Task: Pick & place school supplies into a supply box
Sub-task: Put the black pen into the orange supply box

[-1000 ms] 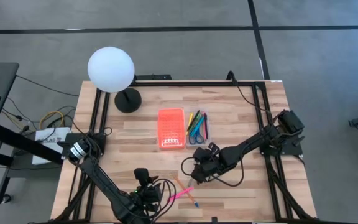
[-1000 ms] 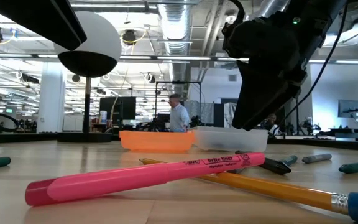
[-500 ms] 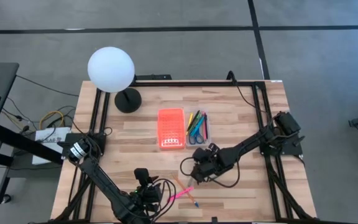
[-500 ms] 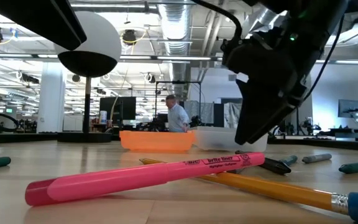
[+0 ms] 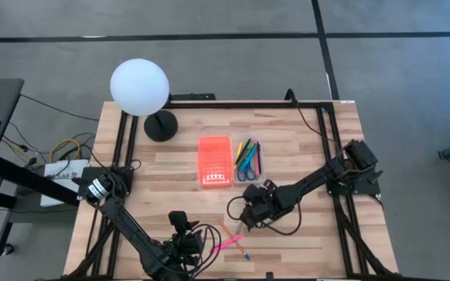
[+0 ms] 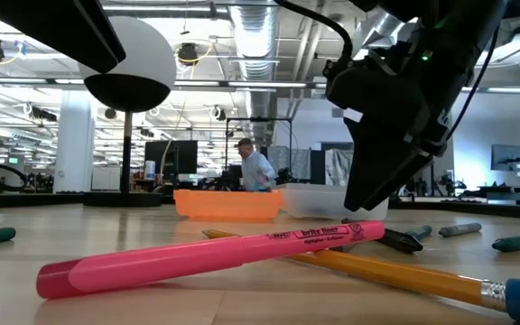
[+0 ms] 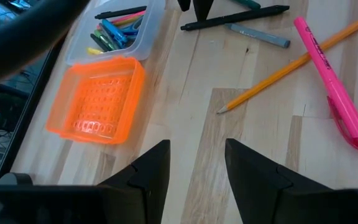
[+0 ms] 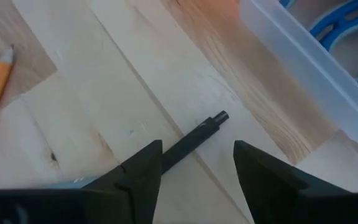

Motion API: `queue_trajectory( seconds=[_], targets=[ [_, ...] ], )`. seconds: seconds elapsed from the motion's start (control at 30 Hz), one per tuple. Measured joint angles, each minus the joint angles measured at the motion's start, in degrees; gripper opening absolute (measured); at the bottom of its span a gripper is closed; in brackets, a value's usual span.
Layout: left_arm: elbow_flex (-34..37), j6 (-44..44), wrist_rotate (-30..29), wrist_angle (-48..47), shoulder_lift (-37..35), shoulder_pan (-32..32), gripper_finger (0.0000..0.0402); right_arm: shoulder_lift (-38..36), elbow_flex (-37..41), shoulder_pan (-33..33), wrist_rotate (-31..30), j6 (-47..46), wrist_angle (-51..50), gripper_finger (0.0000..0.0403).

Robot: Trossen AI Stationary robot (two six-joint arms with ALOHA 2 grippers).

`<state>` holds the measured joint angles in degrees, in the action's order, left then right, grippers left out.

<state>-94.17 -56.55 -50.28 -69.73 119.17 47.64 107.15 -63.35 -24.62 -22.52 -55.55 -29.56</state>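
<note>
Near the middle of the wooden surface point(image 5: 287, 156), the supply box lies open: its clear tray point(image 5: 248, 160), holding coloured pens and blue-handled scissors point(image 8: 347, 28), sits at 3 o'clock of its orange lid point(image 5: 215, 161), the two touching. At 6 o'clock of the tray, the right end effector point(image 5: 246, 215) hangs low over a black pen point(image 8: 194, 140), fingers apart with the pen lying between them, not clamped. Toward 6 o'clock again, near the front edge, a pink highlighter point(image 5: 229, 243) crosses a yellow pencil point(image 7: 278, 65), and a grey marker point(image 7: 260, 35) lies just beside the black pen. The left end effector point(image 5: 180, 232) waits at 9 o'clock of the highlighter, its fingers point(image 7: 148, 171) apart and holding nothing.
</note>
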Motion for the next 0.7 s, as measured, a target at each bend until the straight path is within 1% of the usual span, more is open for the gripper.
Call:
queue_trajectory(
  seconds=[0.23, 0.5, 0.7],
  targets=[
    [0.0, 0.0, 0.0, 0.0, 0.0, 0.0, 0.0148, 1.1, 0.1, 0.0, 0.2, 0.2, 0.4, 0.0177],
    [0.6, 0.0, 0.1, 0.0, 0.0, 0.0, 0.0148, 2.7, -0.1, 0.0, 1.9, 0.5, 1.9, 0.0173],
    [0.6, 0.0, 0.4, 0.0, 0.0, 0.0, 0.0148, 3.5, -0.2, 0.3, 3.5, 0.4, 1.2, 0.017]
  ],
)
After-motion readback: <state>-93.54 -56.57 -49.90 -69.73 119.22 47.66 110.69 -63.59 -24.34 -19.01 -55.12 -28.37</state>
